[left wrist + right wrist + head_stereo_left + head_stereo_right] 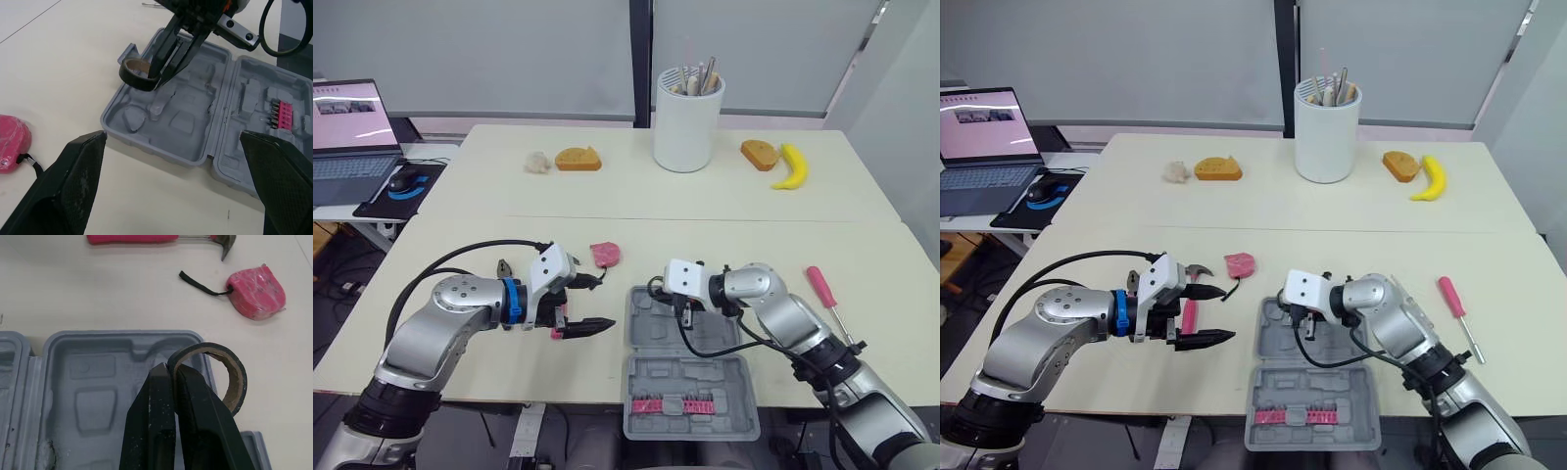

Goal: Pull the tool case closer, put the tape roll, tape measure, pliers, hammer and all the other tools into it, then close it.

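Observation:
The grey tool case (651, 370) lies open near the table's front edge, with a pink bit rack (674, 404) in its near half. My right gripper (166, 371) is shut on the wall of the black tape roll (234, 377), holding it just over the case's far half (161, 117). My left gripper (590, 304) is open left of the case, above the pink-handled hammer (1189, 315). The pink tape measure (605, 255) lies beyond the case. A pink screwdriver (822, 287) lies to the right. Dark pliers (502, 266) peek out behind my left arm.
On the far table stand a white utensil holder (687, 122), bread slices (578, 159), a banana (791, 166) and a small pale lump (538, 163). A laptop (352, 127) and mouse (401, 183) sit on a side desk at left.

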Tool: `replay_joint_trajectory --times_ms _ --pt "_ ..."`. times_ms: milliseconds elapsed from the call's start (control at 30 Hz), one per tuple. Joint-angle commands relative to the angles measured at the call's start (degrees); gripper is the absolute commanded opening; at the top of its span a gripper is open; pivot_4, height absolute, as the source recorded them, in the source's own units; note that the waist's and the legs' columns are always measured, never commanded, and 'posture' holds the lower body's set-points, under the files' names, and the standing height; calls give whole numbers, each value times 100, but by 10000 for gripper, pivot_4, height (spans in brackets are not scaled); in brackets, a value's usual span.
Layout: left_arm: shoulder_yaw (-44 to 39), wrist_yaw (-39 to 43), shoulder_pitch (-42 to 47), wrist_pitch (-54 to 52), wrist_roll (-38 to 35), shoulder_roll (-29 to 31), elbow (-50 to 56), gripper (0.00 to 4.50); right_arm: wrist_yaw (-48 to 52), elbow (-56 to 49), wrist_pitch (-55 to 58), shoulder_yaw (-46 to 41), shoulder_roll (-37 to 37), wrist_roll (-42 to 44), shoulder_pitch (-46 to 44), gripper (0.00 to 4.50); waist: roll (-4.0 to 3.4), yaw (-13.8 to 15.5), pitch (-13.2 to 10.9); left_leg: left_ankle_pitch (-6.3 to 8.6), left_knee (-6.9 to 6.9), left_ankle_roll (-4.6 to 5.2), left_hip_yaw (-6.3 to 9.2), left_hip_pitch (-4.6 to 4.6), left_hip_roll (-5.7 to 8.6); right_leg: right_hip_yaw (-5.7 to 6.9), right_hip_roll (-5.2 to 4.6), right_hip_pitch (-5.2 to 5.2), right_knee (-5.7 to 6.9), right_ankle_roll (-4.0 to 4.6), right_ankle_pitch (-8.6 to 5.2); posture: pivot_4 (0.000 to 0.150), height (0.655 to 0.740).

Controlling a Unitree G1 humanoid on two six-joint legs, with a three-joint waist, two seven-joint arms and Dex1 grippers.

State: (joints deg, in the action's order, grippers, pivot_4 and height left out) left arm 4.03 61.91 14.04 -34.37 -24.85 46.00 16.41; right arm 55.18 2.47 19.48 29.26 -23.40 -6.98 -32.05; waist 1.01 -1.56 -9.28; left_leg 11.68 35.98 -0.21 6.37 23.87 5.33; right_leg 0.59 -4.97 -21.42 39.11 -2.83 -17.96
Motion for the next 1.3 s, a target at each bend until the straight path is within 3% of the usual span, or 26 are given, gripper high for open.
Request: replay_joint_trajectory --times_ms 33,800,1300 --pt "-145 50 -34 81 -48 143 258 45000 26 108 -200 82 154 -56 -189 227 0 -9 0 0 0 0 0 0 0 0 1 0 0 0 0 1500 7400" --pt "-94 25 -166 160 15 265 310 45000 -363 1216 -792 236 769 -450 -152 227 -1 -13 -1 0 -2 -1 1 -2 -2 -2 5 -14 2 1 1 1500 7400" --pt "-36 23 -111 192 24 233 279 45000 -244 1060 -689 203 688 -612 -252 227 -1 -13 -1 1 -3 -1 1 -2 -2 -2 5 -15 2 1 1 1500 7400"
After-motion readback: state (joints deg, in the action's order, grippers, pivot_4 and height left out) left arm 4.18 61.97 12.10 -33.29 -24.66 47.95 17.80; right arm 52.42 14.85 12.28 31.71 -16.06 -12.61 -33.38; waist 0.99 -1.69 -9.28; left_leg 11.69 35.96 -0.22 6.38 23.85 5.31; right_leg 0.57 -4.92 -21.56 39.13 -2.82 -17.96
